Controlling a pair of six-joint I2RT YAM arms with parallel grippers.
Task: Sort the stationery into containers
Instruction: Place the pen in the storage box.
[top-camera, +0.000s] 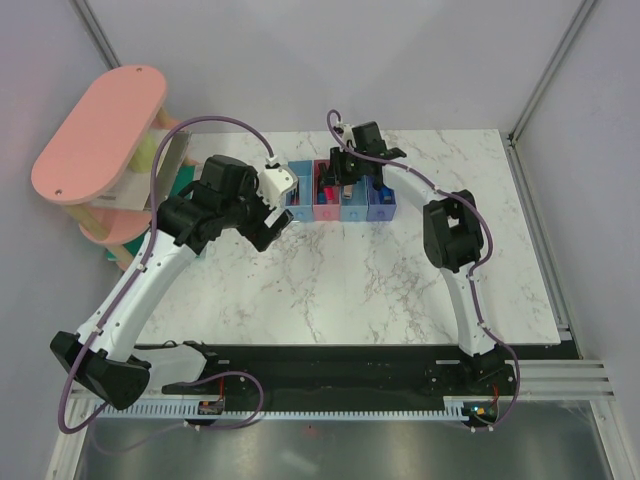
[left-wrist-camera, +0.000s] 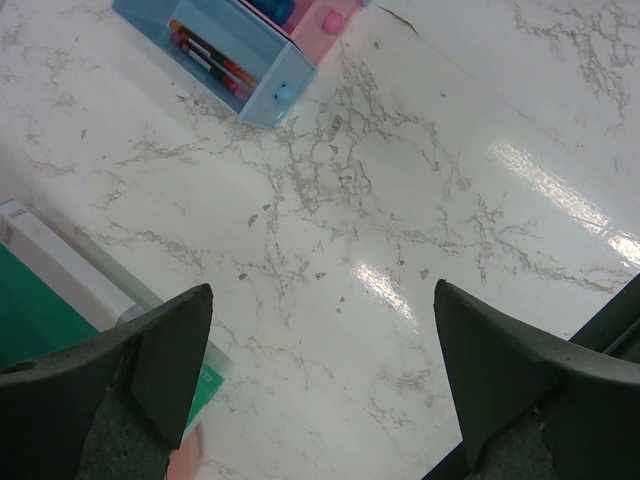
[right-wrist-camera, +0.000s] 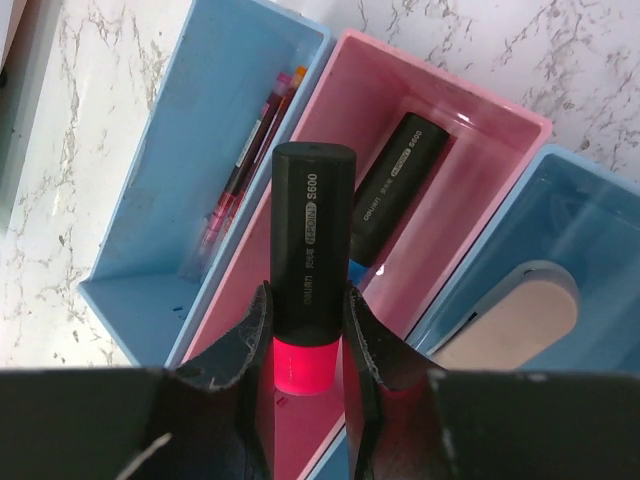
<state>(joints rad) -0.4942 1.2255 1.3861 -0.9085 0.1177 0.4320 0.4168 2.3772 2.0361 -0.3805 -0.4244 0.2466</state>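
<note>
Two highlighters are in play here, and the right gripper (right-wrist-camera: 305, 340) has one of them. Its fingers are closed most of the way onto the pink highlighter (right-wrist-camera: 312, 230), pinching it near the pink end, with the black barrel reaching out well past the fingertips.

Beneath and ahead of the fingers is the pink bin (right-wrist-camera: 470, 180). The blue highlighter (right-wrist-camera: 400, 185) already lies slantwise on its floor, just right of the held barrel. Left of the gripper is a light blue bin (right-wrist-camera: 220, 110) holding the dark-red pens (right-wrist-camera: 250, 170). To its right, a second light blue bin (right-wrist-camera: 590, 220) holds the beige stapler (right-wrist-camera: 530, 310).

The main risk looks like the release point. In the wrist view the barrel's far end lines up with the wall shared by the pink bin and the pens' bin. If the fingers open from here, the highlighter could strike that wall and tip in among the pens. It could also land across the highlighter below and end up propped on it or on the rim. The grip sits near one end, so the long free part may swing as the fingers part.

The left gripper (left-wrist-camera: 320, 330) is wide open and empty above the bare marble table (left-wrist-camera: 420, 200), with the bins well ahead of its fingertips.
</note>
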